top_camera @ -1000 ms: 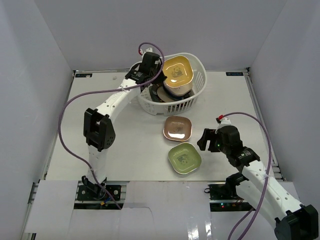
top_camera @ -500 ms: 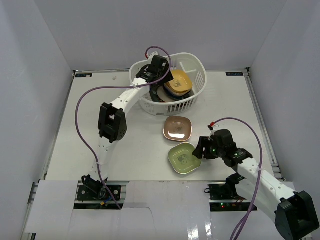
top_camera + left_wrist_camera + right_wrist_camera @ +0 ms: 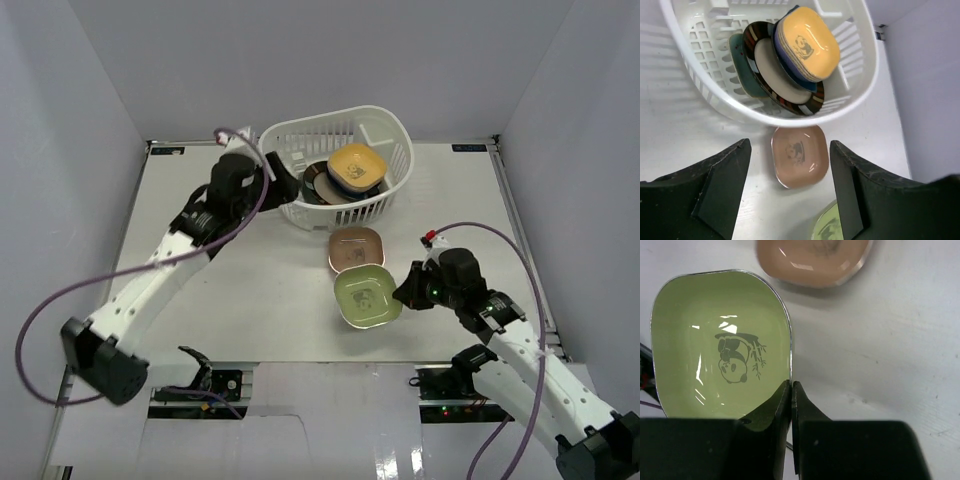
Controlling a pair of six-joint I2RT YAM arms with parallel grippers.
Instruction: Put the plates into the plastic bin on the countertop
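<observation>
- Your green dish (image 3: 368, 297) faces hollow side up at 5 o'clock from the plastic bin (image 3: 300, 212); from above it looks near square, with no clear long axis; its 12 o'clock edge meets the brown dish (image 3: 356, 249); you cannot tell whether it rests on the countertop (image 3: 250, 290).
- The bin holds a leaning stack: a teal plate (image 3: 738, 60), the dark-rimmed round plate (image 3: 772, 65), a blue plate (image 3: 781, 52), and the yellow dish (image 3: 807, 42) on top, its long axis running 10 to 4 o'clock in the left wrist view.
- Your right gripper (image 3: 791, 386) is clenched on the green dish's rim at its 3 o'clock side; your left gripper (image 3: 790, 147) is spread wide, holding nothing, at 9 o'clock of the bin.
</observation>
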